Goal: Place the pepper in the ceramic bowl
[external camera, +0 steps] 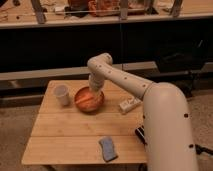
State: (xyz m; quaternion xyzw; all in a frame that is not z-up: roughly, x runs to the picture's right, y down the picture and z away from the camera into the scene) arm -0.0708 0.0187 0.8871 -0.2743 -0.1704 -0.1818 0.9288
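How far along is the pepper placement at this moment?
Nearly finished. The pepper already lies inside the ceramic bowl on the wooden table. The gripper hangs right over the bowl's far edge, close above the pepper. Whether it has let go cannot be told. What is left: confirm release and lift the arm away.

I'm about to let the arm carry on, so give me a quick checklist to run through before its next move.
1. hand over the ceramic bowl: ok, it sits just above the bowl's far side.
2. pepper inside the bowl: cannot tell; an orange streak shows there against the orange interior.
3. Hand's hold on the pepper: cannot tell.
4. white cup apart from the bowl: ok, upright to its left.
5. sponge away from the arm's path: ok, near the table's front edge.
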